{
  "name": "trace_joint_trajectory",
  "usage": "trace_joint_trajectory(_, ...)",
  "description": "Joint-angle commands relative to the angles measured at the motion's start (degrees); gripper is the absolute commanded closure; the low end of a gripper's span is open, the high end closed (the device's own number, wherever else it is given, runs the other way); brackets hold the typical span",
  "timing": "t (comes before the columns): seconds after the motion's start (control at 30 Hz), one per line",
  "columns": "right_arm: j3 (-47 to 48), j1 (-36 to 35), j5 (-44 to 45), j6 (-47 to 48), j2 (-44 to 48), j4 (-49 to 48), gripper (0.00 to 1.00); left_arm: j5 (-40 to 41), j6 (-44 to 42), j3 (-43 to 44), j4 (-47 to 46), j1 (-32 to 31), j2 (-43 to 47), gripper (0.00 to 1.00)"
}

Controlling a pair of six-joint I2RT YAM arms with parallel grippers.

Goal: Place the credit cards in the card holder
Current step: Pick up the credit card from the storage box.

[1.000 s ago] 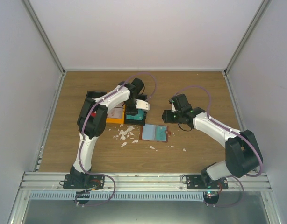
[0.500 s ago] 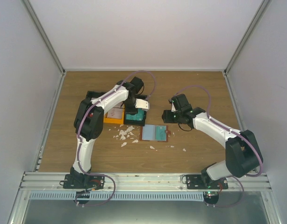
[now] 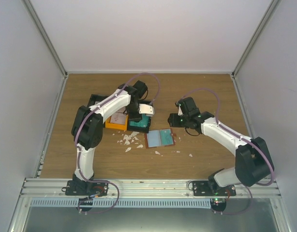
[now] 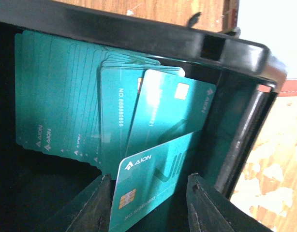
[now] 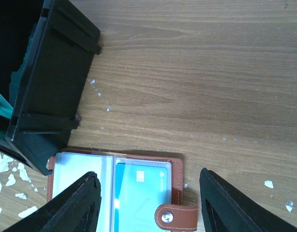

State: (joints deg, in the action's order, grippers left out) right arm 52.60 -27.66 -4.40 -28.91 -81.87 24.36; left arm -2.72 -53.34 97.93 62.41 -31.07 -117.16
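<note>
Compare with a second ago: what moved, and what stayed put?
The left arm's elbow swung left, toward its base; its fingers stayed over the black bin, astride a teal card. Whether they grip it is unclear. Right arm unmoved; open wallet turned slightly counterclockwise.

top cam sits high, behind the arm bases [image 3: 85, 187], looking down n fwd over the whole table [image 3: 211, 159]. left wrist cam's v close, staring into the black bin [image 4: 139, 34] at the credit cards [image 4: 153, 121]. right wrist cam hangs a bit higher, facing down at a slant, card holder [image 5: 176, 181] at its lower edge. bin's in all 3 views; holder in top + right wrist.
</note>
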Motion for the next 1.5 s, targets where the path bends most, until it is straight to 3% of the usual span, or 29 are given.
trace_joint_trajectory(0.0, -1.33, 0.50, 0.61, 0.39, 2.05, -1.16, 0.43, -1.57, 1.65, -2.04, 3.04, -0.88, 2.91, 0.56)
trace_joint_trajectory(0.47, -0.34, 0.50, -0.10, -0.01, 2.37, -1.77, 0.43, -2.57, 3.50, -5.67, 3.10, -2.33, 6.66, 0.61)
trace_joint_trajectory(0.63, -0.62, 0.47, 0.05, 0.08, 2.48, -1.60, 0.43, -1.63, 3.07, -7.23, 1.11, -2.33, 6.97, 0.71)
trace_joint_trajectory(0.83, -0.45, 0.46, 0.39, 0.05, 2.99, -1.03, 0.43, 0.33, 1.72, -7.11, 0.14, -2.33, 7.15, 1.00)
trace_joint_trajectory(1.13, 0.95, 0.50, 0.64, 1.76, 8.21, 0.57, 0.42, -1.34, -0.98, -5.51, 0.21, -2.33, 15.79, 1.00)
trace_joint_trajectory(1.33, 0.24, 0.50, -9.43, 8.71, 15.79, -4.91, 0.49, -12.87, -3.82, -6.37, -4.06, -2.15, 27.09, 1.00)
trace_joint_trajectory(1.47, 2.99, 0.48, -23.88, 12.16, 18.38, -10.22, 0.50, -25.11, 1.83, -13.15, -16.53, -2.07, 37.14, 1.00)
